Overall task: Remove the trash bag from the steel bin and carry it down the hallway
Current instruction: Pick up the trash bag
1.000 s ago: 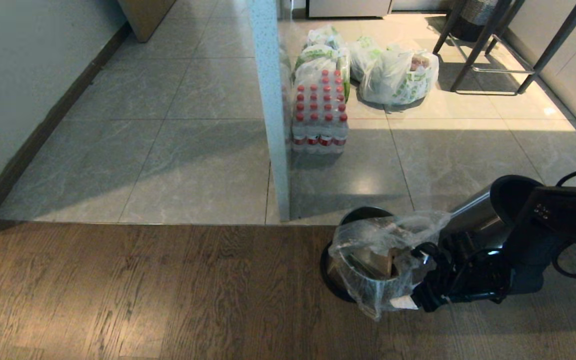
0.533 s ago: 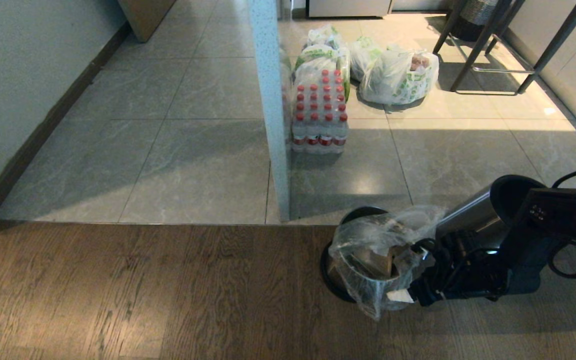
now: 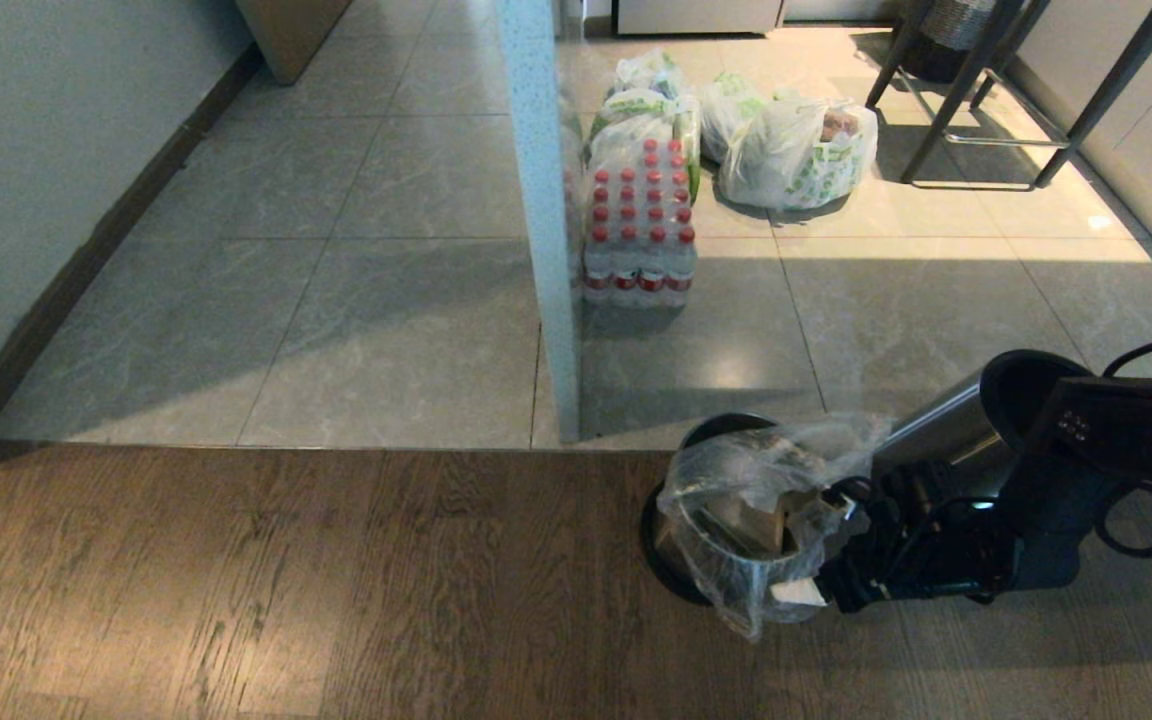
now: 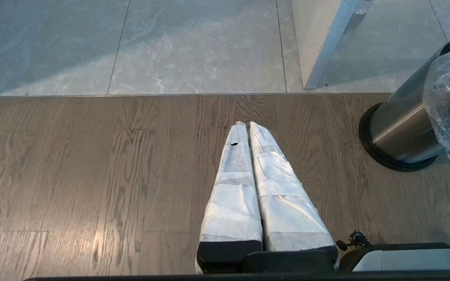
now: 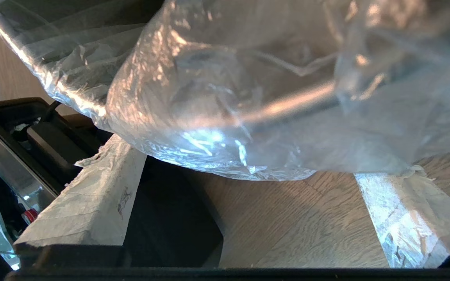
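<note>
The steel bin [image 3: 731,424] stands on the wood floor beside a pillar, also showing in the left wrist view [image 4: 397,128]. The clear trash bag [image 3: 726,480] lines it, its crinkly edge folded over the rim, with brown cardboard inside. My right gripper [image 3: 821,552] reaches in from the right at the bin's near side. Its white-wrapped fingers [image 5: 92,195] stand wide open, and the bag's loose plastic [image 5: 248,78] hangs across the gap at the tips [image 5: 244,164]. My left gripper [image 4: 244,124] hangs shut over bare wood floor, left of the bin. The tiled hallway [image 3: 266,250] runs ahead on the left.
A speckled pillar [image 3: 546,220] rises just behind the bin. A shrink-wrapped pack of red-capped bottles [image 3: 641,230] and white grocery bags [image 3: 796,150] sit on the tiles beyond. Dark furniture legs [image 3: 966,100] stand at the far right. A steel cylinder [image 3: 946,430] lies behind my right arm.
My right gripper has edged slightly closer to the bin's rim and turned a little, and the bag's loose plastic has shifted slightly with it. The left arm is still.
</note>
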You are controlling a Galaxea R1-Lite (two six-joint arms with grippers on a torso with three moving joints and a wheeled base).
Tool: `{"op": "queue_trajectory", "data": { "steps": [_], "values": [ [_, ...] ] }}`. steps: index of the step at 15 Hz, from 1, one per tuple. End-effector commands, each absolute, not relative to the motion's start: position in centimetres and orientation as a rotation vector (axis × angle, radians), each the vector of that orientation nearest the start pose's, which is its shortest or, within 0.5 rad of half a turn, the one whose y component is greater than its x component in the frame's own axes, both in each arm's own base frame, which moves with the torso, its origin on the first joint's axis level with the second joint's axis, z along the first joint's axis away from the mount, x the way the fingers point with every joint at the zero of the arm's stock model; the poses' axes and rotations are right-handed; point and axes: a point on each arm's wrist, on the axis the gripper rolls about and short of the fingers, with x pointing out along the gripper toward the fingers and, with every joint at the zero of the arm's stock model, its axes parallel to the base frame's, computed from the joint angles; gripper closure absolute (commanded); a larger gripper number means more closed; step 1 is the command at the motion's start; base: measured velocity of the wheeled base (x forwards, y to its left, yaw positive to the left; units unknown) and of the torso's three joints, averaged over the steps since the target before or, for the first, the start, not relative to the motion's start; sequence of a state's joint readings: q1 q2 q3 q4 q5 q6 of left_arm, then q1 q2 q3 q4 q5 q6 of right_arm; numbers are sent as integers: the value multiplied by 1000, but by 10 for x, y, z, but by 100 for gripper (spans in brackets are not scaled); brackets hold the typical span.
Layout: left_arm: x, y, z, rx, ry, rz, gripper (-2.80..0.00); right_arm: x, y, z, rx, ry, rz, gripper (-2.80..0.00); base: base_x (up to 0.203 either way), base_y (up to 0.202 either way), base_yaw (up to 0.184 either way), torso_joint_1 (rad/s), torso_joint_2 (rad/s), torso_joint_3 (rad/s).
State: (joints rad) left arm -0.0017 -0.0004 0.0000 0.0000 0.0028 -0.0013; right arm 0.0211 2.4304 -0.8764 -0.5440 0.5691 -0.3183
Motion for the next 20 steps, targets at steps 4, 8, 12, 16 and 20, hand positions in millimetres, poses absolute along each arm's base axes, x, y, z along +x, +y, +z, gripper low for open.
{"op": "queue_trajectory", "data": {
  "steps": [4,8,12,16,20],
  "values": [
    [-23,0,75,-1,0,2,0,358,20,-59,-11,875,688,-280,0,0,0,0,0,0],
    [-23,0,75,-2,2,2,0,356,20,-53,-44,860,701,-280,0,0,0,0,0,0],
    [-23,0,75,-2,1,2,0,353,20,-58,-33,886,701,-280,0,0,0,0,0,0],
    [-23,0,75,-2,1,2,0,352,20,-59,-32,885,705,-280,0,0,0,0,0,0],
    [-23,0,75,0,2,2,0,347,20,-59,-13,900,699,-280,0,0,0,0,0,0]
  ]
}}
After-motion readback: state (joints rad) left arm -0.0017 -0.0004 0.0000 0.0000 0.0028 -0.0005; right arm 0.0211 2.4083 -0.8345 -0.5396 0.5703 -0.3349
